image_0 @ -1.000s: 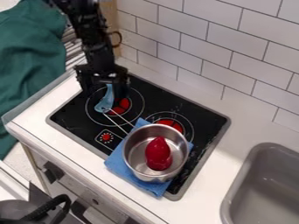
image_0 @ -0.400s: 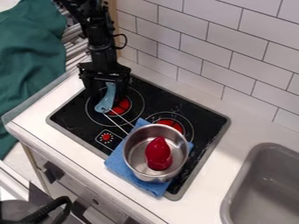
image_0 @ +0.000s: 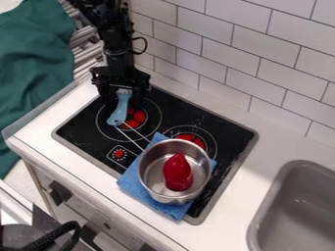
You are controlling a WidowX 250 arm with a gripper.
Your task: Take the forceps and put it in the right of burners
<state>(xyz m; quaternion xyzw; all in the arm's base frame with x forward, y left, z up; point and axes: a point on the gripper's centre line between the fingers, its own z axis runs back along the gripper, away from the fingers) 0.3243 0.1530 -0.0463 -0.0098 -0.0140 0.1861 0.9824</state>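
Hung over the stove (image_0: 80, 128) with hand (image_0: 122, 101) open at the blue handle (image_0: 118, 113), gripping nothing — saw pot (image_0: 155, 169) on cloth (image_0: 133, 184), red toy (image_0: 177, 171) inside.

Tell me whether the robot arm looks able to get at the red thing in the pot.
Probably yes, from above: the silver pot has no lid over the red thing. The gripper would have to come across from the blue handle first.

The sink (image_0: 302, 215) is cut off — the pot (image_0: 152, 170) hides some blue cloth (image_0: 135, 182).
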